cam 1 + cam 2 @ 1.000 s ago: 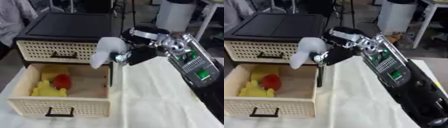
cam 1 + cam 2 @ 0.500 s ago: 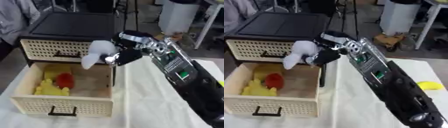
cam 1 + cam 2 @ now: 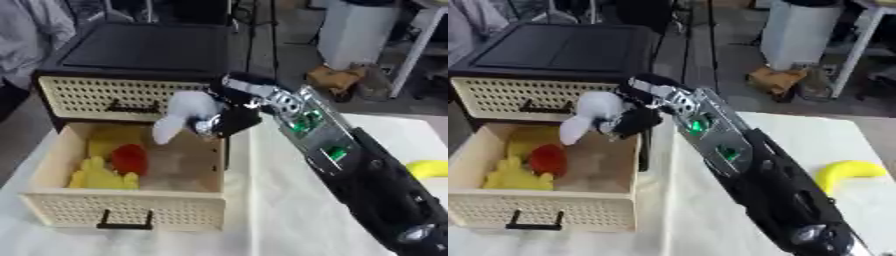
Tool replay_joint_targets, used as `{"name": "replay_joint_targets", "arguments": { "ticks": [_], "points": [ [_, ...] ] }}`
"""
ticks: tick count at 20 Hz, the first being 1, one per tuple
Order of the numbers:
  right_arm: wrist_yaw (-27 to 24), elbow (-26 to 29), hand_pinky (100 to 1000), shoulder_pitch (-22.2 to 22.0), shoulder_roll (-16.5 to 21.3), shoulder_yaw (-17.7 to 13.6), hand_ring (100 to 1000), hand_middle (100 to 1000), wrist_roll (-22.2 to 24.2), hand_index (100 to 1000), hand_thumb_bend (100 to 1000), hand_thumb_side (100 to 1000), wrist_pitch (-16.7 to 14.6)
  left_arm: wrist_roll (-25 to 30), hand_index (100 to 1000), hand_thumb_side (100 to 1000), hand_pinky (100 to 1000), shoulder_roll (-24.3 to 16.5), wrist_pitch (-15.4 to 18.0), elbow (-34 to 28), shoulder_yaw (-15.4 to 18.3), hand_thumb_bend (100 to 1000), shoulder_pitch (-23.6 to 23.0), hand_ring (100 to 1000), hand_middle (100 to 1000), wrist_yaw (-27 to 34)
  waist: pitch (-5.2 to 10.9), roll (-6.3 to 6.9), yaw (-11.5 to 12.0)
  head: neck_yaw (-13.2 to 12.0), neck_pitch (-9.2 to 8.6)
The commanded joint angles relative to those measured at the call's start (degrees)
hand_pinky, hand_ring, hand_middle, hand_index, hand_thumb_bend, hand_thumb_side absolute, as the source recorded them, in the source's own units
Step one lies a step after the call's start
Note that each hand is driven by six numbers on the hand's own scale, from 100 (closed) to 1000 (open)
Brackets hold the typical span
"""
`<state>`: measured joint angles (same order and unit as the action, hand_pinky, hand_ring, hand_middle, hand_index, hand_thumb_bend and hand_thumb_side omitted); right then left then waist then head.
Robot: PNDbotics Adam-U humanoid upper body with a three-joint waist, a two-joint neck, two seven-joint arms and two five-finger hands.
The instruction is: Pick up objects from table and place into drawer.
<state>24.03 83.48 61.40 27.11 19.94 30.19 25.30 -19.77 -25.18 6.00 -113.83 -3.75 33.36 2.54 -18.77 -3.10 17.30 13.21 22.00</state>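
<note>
The right hand [image 3: 229, 119] is holding a white object [image 3: 182, 114] in curled fingers over the drawer's [image 3: 52, 162] back right corner, so releasing it seems next.

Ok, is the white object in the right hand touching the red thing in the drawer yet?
Apart. In the left eye view the white object, held by the right hand, hangs above bare drawer floor, with a clear gap to the red thing.

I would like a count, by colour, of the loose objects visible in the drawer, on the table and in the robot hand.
Yellow: 3, namely two yellow items in the open drawer and a banana on the table.
Red: 1, the red object in the drawer.
White: 1, the white object in the right robot hand.
Total: 5.
</note>
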Motion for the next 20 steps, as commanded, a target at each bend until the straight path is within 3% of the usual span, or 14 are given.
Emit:
{"name": "replay_joint_targets", "arguments": {
  "ticks": [1, 11, 20],
  "points": [
    [1.1, -1.0, 686, 1.4, -0.6, -0.1, 651, 343, -0.7, 480, 244, 354, -0.1, 0.1, 888, 955, 513, -0.5, 0.1, -0.8, 0.0, 100, 1.1, 556, 664, 0.1, 0.8, 0.37, 0.3, 0.0, -0.51],
    [3.2, -0.1, 683, 1.4, -0.3, 0.0, 649, 344, -1.3, 480, 236, 368, 0.5, 0.1, 888, 957, 512, -0.6, -0.1, -0.8, 0.0, 100, 0.4, 555, 664, 0.0, 1.11, 0.27, -0.3, -1.0, 0.27],
    [-3.0, 5.1, 679, 2.1, 4.0, -0.5, 643, 341, 2.0, 476, 233, 362, 4.1, 0.2, 888, 952, 508, -1.2, -0.1, -0.8, 0.1, 100, 0.2, 556, 665, 0.1, 2.05, -0.2, -0.6, -3.5, 1.5]
  ]
}}
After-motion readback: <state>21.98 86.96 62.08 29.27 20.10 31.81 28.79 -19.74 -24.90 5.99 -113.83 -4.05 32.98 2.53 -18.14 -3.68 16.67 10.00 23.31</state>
